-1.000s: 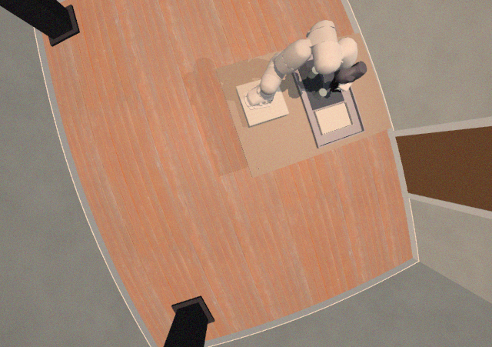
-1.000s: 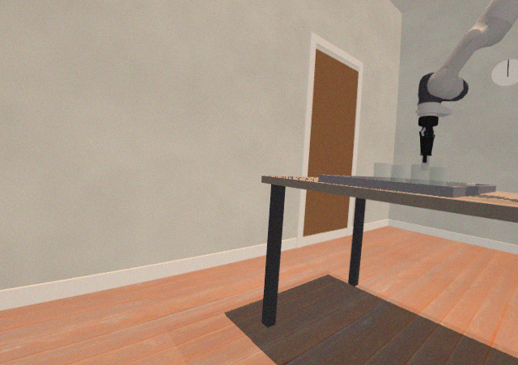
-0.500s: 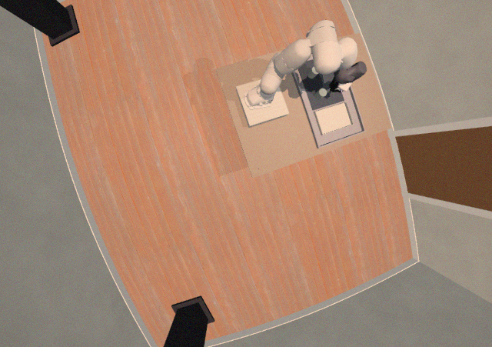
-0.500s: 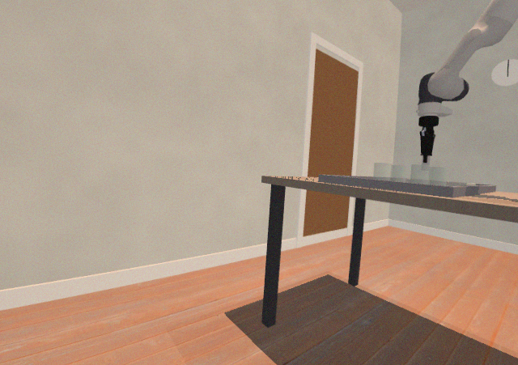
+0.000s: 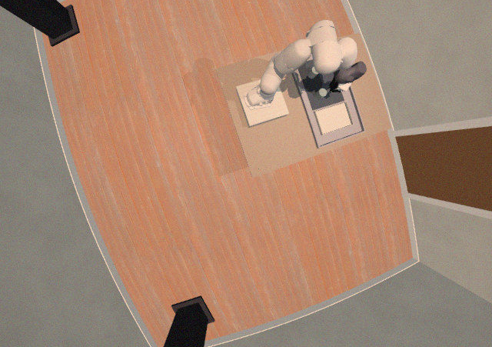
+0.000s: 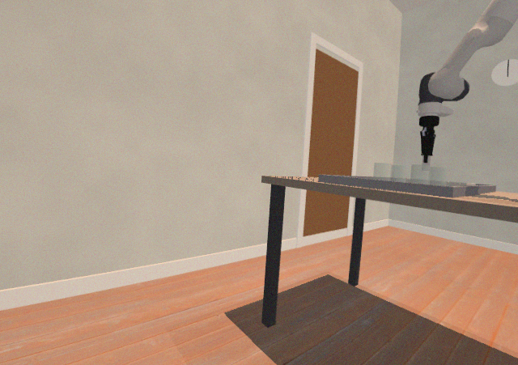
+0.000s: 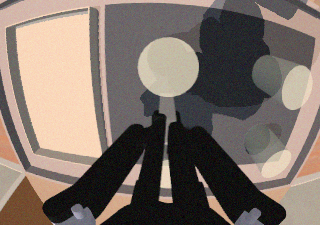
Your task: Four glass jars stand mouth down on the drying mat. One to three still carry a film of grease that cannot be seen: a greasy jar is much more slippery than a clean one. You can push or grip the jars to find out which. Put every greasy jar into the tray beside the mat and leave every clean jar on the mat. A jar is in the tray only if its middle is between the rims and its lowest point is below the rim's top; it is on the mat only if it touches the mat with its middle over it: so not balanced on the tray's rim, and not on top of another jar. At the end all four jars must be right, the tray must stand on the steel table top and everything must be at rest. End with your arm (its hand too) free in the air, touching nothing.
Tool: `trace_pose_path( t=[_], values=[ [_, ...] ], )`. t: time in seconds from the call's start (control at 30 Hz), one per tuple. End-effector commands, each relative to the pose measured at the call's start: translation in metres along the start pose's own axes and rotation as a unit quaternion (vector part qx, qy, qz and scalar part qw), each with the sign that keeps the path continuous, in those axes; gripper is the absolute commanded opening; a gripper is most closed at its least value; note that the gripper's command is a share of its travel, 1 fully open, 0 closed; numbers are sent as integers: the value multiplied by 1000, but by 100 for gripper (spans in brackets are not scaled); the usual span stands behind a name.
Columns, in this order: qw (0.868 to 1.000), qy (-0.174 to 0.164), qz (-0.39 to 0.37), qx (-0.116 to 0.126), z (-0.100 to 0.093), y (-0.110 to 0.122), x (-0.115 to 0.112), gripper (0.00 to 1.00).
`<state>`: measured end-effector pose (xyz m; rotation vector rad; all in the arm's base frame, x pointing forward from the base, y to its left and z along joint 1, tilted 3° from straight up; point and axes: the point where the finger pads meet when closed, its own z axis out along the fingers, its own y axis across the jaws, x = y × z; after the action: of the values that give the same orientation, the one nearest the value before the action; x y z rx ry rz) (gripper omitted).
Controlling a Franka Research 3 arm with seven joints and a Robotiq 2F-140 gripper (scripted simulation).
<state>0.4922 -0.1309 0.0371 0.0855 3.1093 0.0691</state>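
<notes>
My gripper is shut, with its black fingertips together and nothing between them. The tips are close beside one jar, near its top height; contact cannot be told. A second jar and a third jar stand farther right in the wrist view. All three stand upright on the dark mat. The exterior view shows four faint jar outlines in a row; the fourth jar is not clear in the wrist view, perhaps behind the fingers. The cream tray shows no jar in it.
A raised lilac-grey border surrounds the mat and tray. The table top extends around it. The arm reaches over the mat and hides part of it from the top view.
</notes>
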Motion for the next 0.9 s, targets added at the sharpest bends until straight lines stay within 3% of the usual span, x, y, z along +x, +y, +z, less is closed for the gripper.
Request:
trace_pose_path(
  t=[0.0, 0.87],
  values=[
    [1000, -2, -2, 0, -1, 0, -1, 0],
    [1000, -2, -2, 0, -1, 0, 2, 0]
  ],
)
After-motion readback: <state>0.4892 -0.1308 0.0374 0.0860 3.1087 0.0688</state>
